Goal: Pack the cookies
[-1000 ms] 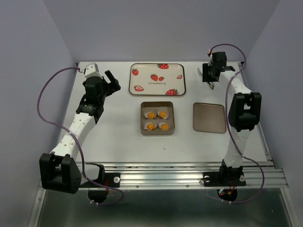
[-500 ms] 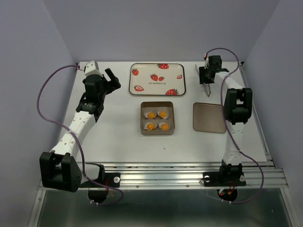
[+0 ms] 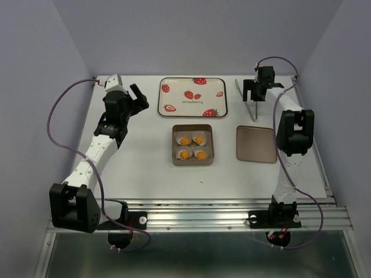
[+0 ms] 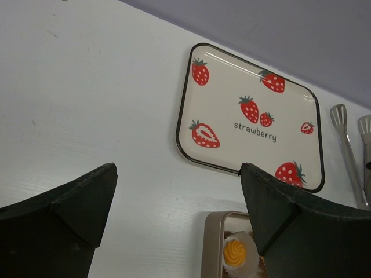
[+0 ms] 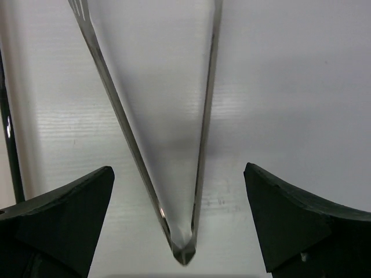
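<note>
White bench (image 3: 145, 174) spreads out between pale lilac walls. Nearest to us, about mid-bench, we see an open square tin (image 3: 192, 164). The four cookies (image 3: 192, 147) sit inside it two by two, small orange-yellow rounds. To the right of the tin and apart from it, a flat metal lid (image 3: 255, 143) of the same tan tone lies on the bench.

Farther back on the left, the left pincer (image 4: 177, 171) hangs over bare bench, released, its dark fingers spread wide with nothing between them. Through that gap we look across to the strawberry tray (image 3: 211, 87), which lies just beyond the tin at the far middle, and to a corner of the tin with one cookie showing.

At the far right, metal tongs (image 5: 183, 252) lie on the bench, hinged end toward us and arms splaying toward the back wall. The right pincer (image 5: 178, 169) is over them, also released. Its fingers stand well apart on either side of the hinged end, touching neither arm.
</note>
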`<state>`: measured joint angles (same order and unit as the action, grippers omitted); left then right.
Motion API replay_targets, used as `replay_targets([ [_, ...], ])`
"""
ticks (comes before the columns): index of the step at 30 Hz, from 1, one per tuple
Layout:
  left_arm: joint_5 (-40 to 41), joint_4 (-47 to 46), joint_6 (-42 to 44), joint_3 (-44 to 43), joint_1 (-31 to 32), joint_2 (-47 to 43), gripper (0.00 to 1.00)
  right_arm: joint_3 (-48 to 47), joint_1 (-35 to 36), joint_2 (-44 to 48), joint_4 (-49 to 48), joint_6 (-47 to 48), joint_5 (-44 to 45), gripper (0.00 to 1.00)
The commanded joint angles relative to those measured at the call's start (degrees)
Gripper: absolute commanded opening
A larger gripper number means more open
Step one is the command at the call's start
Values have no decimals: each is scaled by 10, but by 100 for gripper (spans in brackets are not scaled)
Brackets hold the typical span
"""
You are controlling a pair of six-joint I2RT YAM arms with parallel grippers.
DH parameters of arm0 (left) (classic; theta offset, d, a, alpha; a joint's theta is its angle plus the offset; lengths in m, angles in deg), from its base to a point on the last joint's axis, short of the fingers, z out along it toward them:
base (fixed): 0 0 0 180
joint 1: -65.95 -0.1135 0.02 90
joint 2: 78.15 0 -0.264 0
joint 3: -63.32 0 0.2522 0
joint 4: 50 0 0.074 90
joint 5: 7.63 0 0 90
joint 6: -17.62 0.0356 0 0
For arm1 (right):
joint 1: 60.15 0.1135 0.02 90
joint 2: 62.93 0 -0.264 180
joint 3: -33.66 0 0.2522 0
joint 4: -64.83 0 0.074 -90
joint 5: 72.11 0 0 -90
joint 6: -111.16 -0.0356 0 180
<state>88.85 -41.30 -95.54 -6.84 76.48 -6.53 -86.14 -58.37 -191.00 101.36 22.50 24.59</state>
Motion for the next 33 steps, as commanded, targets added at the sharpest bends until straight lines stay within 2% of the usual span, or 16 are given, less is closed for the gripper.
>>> replay_targets([
  [1, -7, -23, 6, -27, 2, -14, 99, 48, -6, 141, 28, -92, 81, 100],
  [6, -26, -29, 8, -27, 2, -6, 99, 216, -13, 257, 138, -193, 136, 100],
  [9, -36, -26, 14, -34, 3, -4, 99, 317, -28, 327, 148, -232, 124, 100],
  [13, -46, -28, 18, -45, 3, -2, 99, 401, -62, 375, 140, -233, 89, 100],
  [17, -57, -29, 19, -53, 3, 10, 99, 444, -94, 368, 122, -230, 63, 98],
  [23, -60, -31, 28, -63, 3, 35, 99, 447, -100, 342, 92, -216, 55, 95],
  [29, -53, -34, 34, -60, 2, 35, 99, 464, -105, 321, 70, -215, 55, 71],
  [33, -55, -33, 36, -58, 2, 33, 99, 473, -110, 315, 48, -209, 27, 63],
])
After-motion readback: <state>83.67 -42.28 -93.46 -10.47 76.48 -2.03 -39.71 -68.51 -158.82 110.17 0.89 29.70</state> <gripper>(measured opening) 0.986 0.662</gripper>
